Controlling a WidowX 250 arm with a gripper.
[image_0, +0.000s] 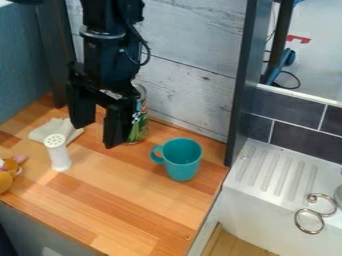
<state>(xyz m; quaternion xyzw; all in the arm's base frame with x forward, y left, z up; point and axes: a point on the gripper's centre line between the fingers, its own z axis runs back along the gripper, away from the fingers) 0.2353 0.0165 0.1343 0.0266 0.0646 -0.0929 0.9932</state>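
Camera view: your gripper (99, 134) hangs jaws-down over the wooden counter (133, 205), upper left of centre. Fingers are spread, a visible gap between them, nothing pinched. Tip height over the wood: can't tell.

Nearest you've got three things. Food can (139, 116): just behind the finger on the view's right, toward the plank wall (190, 55). Upright, long axis vertical, partly hidden by that finger; contact can't be confirmed. White shaker (59, 157) with a perforated top: down-left of the fingertips, on the camera side. Also upright, long axis vertical. Crumpled whitish cloth (43, 133): left of the fingertips, just behind the shaker; can't tell if those two touch.

Teal mug (184, 167): right of the gripper and a bit nearer the camera, farther out than the can. Stands upright, mouth up, handle on the side facing your gripper. So you have the can behind, shaker in front-left, mug off to the right.

Farther out left, past the shaker, a plush toy (6, 180) is cut by the view's edge. Well right of you, beyond the dark post (242, 85), is the white sink unit (250, 200) with its grooved drainboard, curled metal piece (309, 221) at its far right.
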